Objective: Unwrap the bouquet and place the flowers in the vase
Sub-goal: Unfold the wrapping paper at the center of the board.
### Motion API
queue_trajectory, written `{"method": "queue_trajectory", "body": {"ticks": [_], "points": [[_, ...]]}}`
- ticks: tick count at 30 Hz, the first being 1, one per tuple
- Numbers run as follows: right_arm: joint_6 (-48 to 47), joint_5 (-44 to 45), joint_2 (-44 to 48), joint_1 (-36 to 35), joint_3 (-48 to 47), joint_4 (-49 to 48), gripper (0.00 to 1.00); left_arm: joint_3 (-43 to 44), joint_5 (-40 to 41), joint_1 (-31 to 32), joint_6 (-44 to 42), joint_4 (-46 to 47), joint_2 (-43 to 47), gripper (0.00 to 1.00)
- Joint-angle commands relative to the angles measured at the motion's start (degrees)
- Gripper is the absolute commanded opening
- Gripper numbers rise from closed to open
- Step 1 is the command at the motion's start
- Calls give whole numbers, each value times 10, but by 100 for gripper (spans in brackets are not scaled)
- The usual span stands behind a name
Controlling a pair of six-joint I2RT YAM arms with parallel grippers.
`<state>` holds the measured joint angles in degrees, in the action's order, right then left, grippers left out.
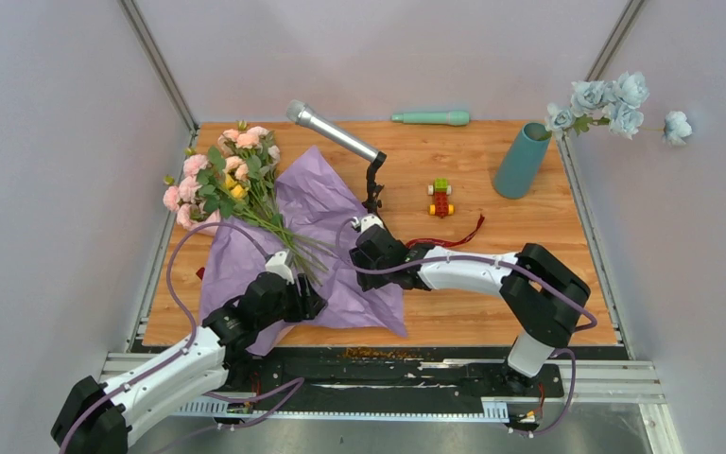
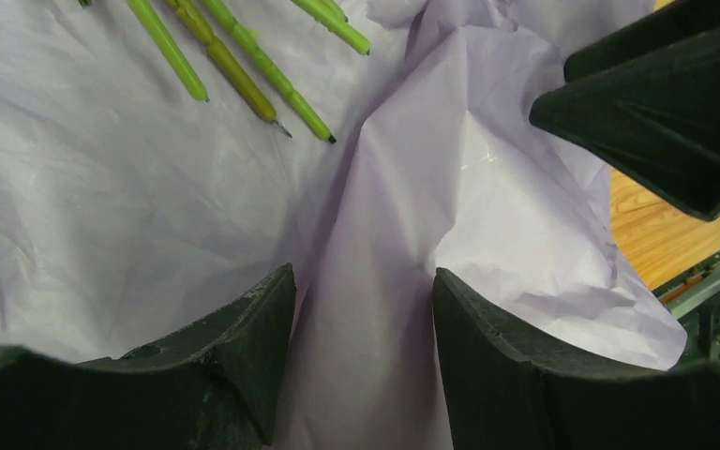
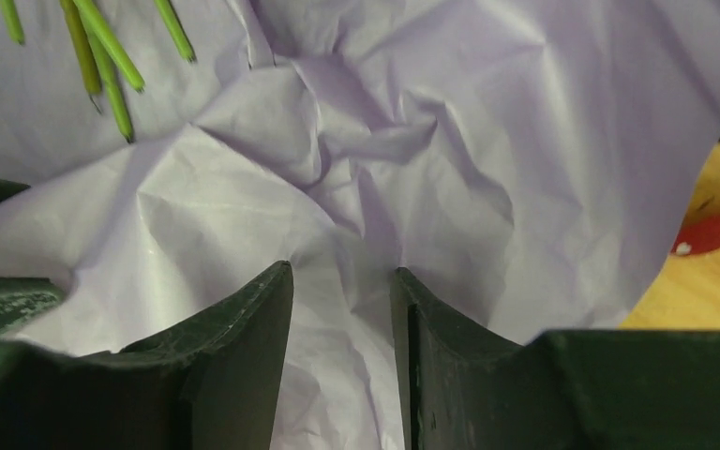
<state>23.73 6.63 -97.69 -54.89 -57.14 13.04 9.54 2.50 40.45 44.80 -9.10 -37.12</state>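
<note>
The bench (image 1: pixel 496 330) carries the lilac paper (image 1: pixel 326 213) spread open on its left half. The flowers (image 1: pixel 232 175) lie across the paper with their heads toward the far-left corner, and the vase (image 1: pixel 522 161) stands well apart at the far right. My left fingers (image 2: pixel 267 323) and right fingers (image 3: pixel 267 323) are both part-open, each straddling a raised crease of paper; I judge nothing is pinched yet. I'd take paper only, stay clear of the stems (image 2: pixel 244 56), and draw the sheet out low and slowly so the flowers don't roll.

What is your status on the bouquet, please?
Left end effector, right end effector open astride wrap folds. Flowers loose on wrap. Microphone stand close by.
</note>
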Motion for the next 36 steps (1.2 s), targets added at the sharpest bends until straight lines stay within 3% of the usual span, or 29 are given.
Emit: {"method": "queue_trajectory", "body": {"ticks": [1, 12, 19, 25, 30, 36], "points": [[23, 39, 36, -11, 28, -7, 43, -9, -19, -3, 34, 30, 18, 63], [2, 127, 35, -8, 46, 30, 42, -40, -102, -3, 53, 8, 69, 62], [-14, 136, 23, 15, 47, 30, 42, -23, -120, -3, 44, -36, 83, 72], [-32, 131, 49, 20, 28, 49, 43, 40, -78, -4, 18, -88, 104, 82], [-43, 84, 107, 12, 14, 40, 47, 105, -52, -45, -38, -105, 47, 88], [-27, 13, 124, -18, -2, -4, 49, 191, -53, -147, -113, -74, -73, 90]]}}
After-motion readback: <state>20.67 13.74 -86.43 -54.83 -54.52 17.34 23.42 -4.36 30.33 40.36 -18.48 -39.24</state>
